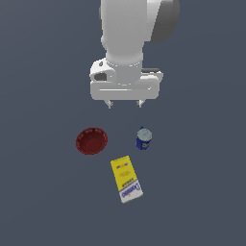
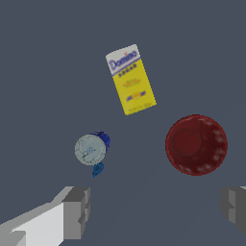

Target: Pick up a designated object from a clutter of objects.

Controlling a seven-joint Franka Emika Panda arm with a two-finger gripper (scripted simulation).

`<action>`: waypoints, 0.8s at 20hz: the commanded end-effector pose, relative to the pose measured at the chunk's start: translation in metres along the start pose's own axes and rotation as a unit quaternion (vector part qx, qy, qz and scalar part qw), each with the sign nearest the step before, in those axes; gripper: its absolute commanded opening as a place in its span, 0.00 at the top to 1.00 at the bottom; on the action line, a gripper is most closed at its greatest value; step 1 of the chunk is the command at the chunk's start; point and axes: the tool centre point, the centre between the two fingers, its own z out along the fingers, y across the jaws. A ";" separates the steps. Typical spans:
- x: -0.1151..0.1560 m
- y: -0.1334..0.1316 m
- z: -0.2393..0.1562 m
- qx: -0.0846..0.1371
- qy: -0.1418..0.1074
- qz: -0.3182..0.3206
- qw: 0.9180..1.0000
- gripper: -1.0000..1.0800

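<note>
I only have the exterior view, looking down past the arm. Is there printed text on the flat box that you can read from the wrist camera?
Observer: Yes. The white end of the box carries a blue word that looks like "Domino".
Operator: What does the top of the blue can look like from there?
Observer: The can shows a pale, round silvery lid with faint marks, and its blue side peeks out along one edge.
Operator: Are the pincer's fingers apart?
Observer: Yes. The pincer is open, one grey finger at each side of the wrist picture, nothing between them.
Operator: Anything inside the bowl?
Observer: No. The red bowl looks empty, with pale dimples round its inner wall.
</note>
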 end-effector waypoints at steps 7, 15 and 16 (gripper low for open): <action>0.003 -0.004 0.000 -0.006 0.000 -0.012 1.000 0.04; 0.005 -0.006 0.001 -0.009 0.000 -0.017 1.000 0.04; 0.005 -0.006 0.002 -0.009 0.000 -0.015 1.000 0.04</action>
